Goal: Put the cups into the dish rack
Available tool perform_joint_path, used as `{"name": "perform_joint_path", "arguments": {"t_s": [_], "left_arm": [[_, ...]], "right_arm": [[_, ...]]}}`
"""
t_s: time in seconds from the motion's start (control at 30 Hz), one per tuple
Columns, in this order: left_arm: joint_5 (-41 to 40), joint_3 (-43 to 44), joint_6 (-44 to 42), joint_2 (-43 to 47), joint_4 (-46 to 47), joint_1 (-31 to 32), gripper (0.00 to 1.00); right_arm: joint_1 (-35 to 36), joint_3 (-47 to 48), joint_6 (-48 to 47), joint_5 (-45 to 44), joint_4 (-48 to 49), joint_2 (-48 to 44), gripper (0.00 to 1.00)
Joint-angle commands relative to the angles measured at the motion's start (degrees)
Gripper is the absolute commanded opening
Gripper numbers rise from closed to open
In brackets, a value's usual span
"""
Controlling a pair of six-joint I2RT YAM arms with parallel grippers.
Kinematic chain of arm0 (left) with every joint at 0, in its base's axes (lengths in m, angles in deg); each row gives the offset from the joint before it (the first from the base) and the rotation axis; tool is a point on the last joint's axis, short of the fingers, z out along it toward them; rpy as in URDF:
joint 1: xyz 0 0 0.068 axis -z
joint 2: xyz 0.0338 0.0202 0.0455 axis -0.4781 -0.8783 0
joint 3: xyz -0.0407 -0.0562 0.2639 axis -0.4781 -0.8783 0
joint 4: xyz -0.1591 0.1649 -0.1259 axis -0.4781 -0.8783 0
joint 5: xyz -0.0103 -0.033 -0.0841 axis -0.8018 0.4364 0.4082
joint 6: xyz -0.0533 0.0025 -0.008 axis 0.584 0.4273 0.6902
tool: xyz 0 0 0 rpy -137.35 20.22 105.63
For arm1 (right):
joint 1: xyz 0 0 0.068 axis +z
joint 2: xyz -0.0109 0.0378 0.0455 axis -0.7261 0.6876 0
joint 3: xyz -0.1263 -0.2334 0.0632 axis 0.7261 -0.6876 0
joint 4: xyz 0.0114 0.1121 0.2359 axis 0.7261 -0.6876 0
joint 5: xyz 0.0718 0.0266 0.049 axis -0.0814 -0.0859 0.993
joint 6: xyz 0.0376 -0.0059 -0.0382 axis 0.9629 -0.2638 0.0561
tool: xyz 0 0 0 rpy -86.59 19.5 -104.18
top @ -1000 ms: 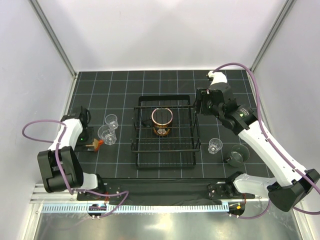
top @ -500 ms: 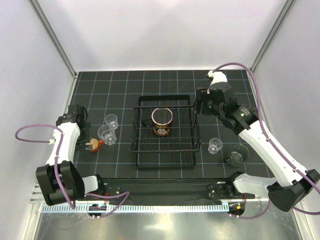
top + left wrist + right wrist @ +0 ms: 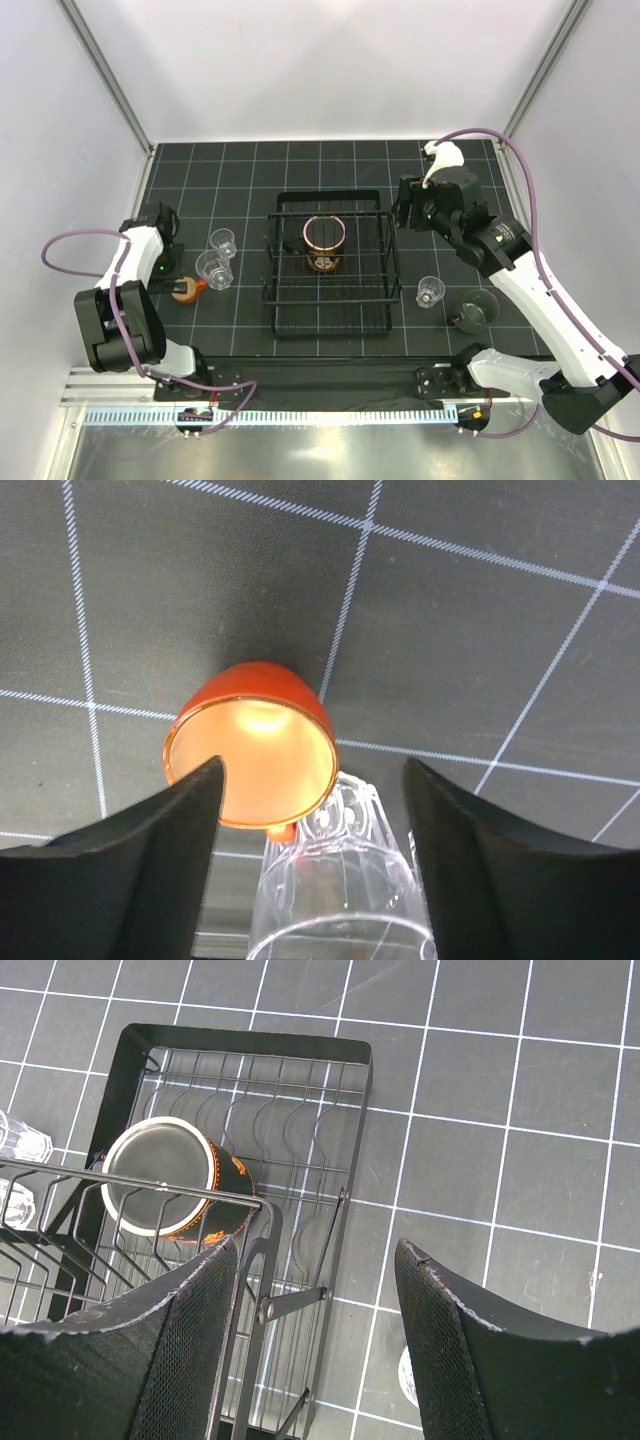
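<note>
Left claw (image 3: 312,780), open and empty, is poised over the orange cup (image 3: 250,745), which touches a clear cup (image 3: 340,900) left of the rack (image 3: 330,196). It should close squarely and spare the neighbour. Right claw (image 3: 315,1260) hangs open, empty.

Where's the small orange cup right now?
Top view, left side: small orange cup sits right beside a clear cup, below the open left gripper.

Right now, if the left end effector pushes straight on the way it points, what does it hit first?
Likely the small orange cup lying on its side, mouth toward the open left end effector. The small clear cup beside it is in line too; depth is unclear, so it could touch first.
</note>
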Motion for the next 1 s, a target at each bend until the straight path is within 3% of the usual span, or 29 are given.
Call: {"name": "perform_joint_path", "arguments": {"t_s": [0.0,0.17,0.33,0.37,0.5,0.67,0.97], "left_arm": [[-1.7,-0.6,1.7,-0.9,1.6,-0.6,0.68],[-1.6,-2.7,1.6,-1.6,2.9,-0.9,0.54],[-1.6,-4.7,0.9,-0.9,3.7,-1.6,0.31],[-1.6,-5.0,0.9,-0.6,3.7,-1.6,0.31],[-1.9,-5.8,0.9,1.3,3.1,-1.9,0.0],[-3.2,-5.3,-1.0,6.4,0.1,-1.9,0.0],[-0.7,-0.5,-7.8,26.2,-1.6,-1.9,0.0]], "right_arm": [[-0.2,2.2,-1.0,0.1,1.5,-0.8,0.66],[-0.1,2.4,-1.0,0.0,1.6,-0.4,0.66],[-0.1,2.6,-1.0,-0.2,1.2,-0.3,0.66],[-0.2,2.6,-1.0,-0.2,1.2,-0.3,0.66],[-0.1,3.0,-1.1,0.1,1.1,-0.2,0.66],[-0.1,3.2,-1.0,0.6,0.9,-0.3,0.66],[-0.1,7.3,-0.7,2.8,-1.1,0.5,0.66]]}}
